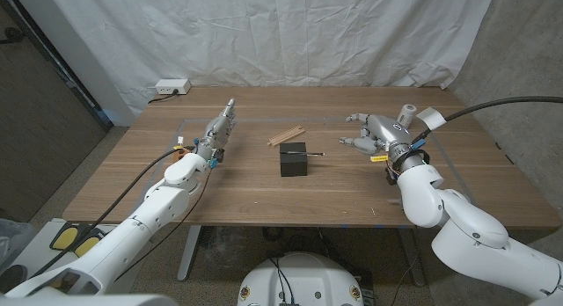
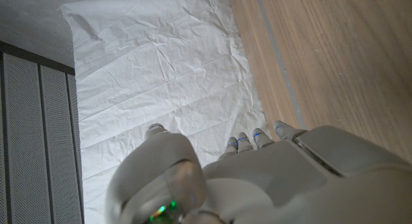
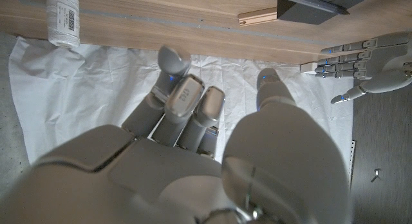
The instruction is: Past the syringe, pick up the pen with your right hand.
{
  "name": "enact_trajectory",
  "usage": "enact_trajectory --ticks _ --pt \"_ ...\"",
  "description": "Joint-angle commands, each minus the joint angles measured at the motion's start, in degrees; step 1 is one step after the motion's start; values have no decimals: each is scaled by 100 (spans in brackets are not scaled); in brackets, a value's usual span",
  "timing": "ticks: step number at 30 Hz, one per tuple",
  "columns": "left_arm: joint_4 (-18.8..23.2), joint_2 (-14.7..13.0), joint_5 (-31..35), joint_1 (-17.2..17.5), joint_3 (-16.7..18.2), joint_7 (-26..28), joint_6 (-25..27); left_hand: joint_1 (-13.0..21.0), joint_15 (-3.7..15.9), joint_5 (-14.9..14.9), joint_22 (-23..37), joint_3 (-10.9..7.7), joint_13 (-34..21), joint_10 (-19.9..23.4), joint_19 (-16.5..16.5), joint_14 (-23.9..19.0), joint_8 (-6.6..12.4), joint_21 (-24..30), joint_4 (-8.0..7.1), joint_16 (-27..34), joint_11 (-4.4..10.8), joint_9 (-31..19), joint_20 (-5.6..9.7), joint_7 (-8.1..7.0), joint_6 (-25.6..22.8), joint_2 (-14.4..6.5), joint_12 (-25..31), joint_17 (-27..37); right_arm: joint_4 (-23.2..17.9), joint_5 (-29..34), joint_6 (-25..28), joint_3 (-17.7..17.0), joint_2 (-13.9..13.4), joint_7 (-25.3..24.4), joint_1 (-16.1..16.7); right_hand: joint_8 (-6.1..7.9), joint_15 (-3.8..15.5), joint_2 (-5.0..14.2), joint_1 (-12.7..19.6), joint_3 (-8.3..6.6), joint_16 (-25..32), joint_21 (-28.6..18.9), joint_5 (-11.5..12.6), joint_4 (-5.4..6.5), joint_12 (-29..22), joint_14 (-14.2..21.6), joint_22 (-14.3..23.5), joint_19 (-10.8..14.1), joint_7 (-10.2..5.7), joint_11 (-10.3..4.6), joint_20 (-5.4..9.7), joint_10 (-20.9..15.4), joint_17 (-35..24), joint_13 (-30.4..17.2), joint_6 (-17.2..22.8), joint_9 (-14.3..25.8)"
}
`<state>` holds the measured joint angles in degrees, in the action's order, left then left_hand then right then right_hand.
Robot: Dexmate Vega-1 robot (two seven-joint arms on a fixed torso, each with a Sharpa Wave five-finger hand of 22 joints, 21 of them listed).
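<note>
Wooden table [image 1: 132,178] stands before a creased white backdrop [image 1: 264,33].

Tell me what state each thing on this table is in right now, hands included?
Left hand: empty, fingers straight, held out over the table.
Right hand: empty, fingers spread.
Pen: lying across the top of the black block.
Wooden sticks: lying on the table.
White roll: upright by the right hand.

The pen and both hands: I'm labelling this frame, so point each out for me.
pen [image 1: 310,153], head view, middle of its dark shaft on top of the black block.
right hand [image 1: 376,132], head view, back of the hand.
left hand [image 1: 217,133], head view, back of the hand.
</note>
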<state>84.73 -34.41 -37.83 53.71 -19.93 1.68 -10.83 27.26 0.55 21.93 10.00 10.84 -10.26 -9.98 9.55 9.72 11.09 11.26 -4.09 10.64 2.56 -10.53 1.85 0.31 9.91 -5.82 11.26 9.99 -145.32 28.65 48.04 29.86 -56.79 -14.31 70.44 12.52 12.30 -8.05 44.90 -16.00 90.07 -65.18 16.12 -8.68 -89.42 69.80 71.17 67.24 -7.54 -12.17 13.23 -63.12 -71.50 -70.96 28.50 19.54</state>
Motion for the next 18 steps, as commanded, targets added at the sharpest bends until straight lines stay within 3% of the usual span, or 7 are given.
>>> enact_trajectory --ticks 1,3,14,16,18 --pt "94 -93 -46 22 74 -45 26 55 -50 -12 30 8 -21 -359 328 324 12 4 43 9 -31 -11 250 14 422 -13 10 35 -77 683 336 566 1 205 -245 49 9 10 137 -70 32 -143 65 -13 -30 106 26 125 -13 -13 5 -61 -22 -19 108 46" --pt "60 -88 -55 12 68 -86 9 59 -52 -15 30 10 -21 -346 330 327 12 4 44 7 -34 -11 251 17 419 -15 15 35 -75 957 414 803 40 373 -404 52 8 33 233 -113 38 -217 96 -31 -34 149 28 161 -25 -13 1 -85 -22 -20 107 71" --pt "-67 -38 -112 2 64 -182 -60 72 -65 -23 30 16 -22 -358 319 336 17 9 46 2 -47 -12 281 27 404 -24 11 35 -40 2001 500 1361 246 1202 -784 67 -2 8 556 -214 35 -400 210 -64 -34 236 5 124 -103 -5 -15 -122 -21 -17 126 176" --pt "-56 -32 -150 30 92 -204 -105 74 -65 -25 30 17 -22 -363 319 338 16 10 47 1 -45 -12 282 29 404 -25 9 35 -51 2527 594 1608 283 1689 -956 67 -9 4 610 -228 31 -404 231 -64 -32 230 -18 75 -113 0 -25 -116 -21 -17 124 196" --pt "4 -47 -124 68 110 -145 -124 77 -66 -26 30 18 -22 -361 318 338 16 10 47 1 -46 -12 282 31 404 -26 10 36 -42 2726 567 1618 338 1922 -961 59 -23 2 798 -274 16 -412 295 -63 -30 151 -41 -102 -126 7 -39 -81 -18 -15 113 257"
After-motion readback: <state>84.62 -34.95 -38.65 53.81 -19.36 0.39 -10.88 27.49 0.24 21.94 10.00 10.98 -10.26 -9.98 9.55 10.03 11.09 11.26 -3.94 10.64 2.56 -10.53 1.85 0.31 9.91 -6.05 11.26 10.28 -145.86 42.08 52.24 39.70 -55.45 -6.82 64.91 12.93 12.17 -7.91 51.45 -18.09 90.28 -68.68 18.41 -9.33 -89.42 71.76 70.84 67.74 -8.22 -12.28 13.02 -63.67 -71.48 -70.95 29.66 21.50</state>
